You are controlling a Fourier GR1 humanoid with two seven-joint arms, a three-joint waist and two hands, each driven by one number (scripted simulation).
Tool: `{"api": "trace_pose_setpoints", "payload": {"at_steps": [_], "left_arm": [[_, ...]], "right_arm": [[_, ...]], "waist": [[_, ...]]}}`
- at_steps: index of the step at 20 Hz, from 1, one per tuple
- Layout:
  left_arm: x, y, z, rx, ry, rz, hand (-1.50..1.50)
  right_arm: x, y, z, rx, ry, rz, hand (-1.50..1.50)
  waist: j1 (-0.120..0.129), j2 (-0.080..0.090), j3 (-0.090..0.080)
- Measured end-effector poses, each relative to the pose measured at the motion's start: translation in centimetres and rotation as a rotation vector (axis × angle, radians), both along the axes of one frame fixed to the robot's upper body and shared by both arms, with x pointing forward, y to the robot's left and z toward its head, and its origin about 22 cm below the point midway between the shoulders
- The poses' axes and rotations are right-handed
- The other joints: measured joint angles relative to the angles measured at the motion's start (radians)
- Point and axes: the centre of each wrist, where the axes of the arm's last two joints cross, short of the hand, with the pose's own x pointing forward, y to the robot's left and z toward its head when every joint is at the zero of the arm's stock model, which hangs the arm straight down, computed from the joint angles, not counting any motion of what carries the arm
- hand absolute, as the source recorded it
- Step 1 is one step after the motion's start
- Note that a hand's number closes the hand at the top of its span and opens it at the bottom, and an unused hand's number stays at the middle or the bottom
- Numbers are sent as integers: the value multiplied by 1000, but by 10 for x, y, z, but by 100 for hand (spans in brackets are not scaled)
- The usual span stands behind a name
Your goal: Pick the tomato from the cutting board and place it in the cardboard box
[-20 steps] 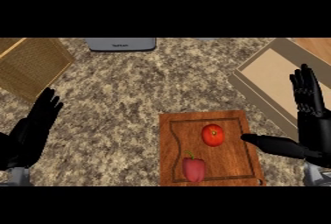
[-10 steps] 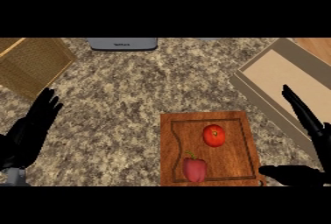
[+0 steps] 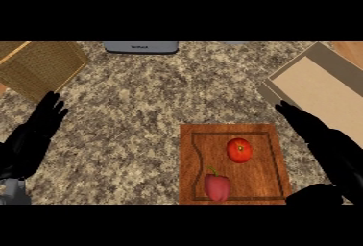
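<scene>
A red tomato (image 3: 239, 150) lies on the wooden cutting board (image 3: 266, 163) at the lower middle of the head view. The open cardboard box (image 3: 320, 91) sits at the upper right. My right hand (image 3: 327, 146) is open with straight fingers, just right of the board and below the box, apart from the tomato; its thumb shows at the lower edge. My left hand (image 3: 32, 137) rests open at the far left, fingers up.
A red pepper (image 3: 216, 186) lies on the board in front of the tomato. A woven mat (image 3: 41, 67) sits at the upper left and a grey device (image 3: 140, 47) at the counter's far edge. Speckled countertop lies between.
My right hand has tilted and swung left toward the board's right side, with its thumb dropping to the lower edge. The left hand has shifted slightly.
</scene>
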Motion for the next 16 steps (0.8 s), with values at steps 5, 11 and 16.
{"api": "trace_pose_setpoints", "payload": {"at_steps": [5,11,16], "left_arm": [[4,-4,1,-1,2,-2,0],[3,-4,5,-13,8,9,0],[0,-2,2,-12,9,14,0]], "right_arm": [[12,40,5,-41,144,-30,-150],[23,66,2,-43,220,-42,-150],[31,63,-2,-66,260,-35,-150]], "waist": [[-3,0,2],[-14,-2,4],[-19,-3,4]]}}
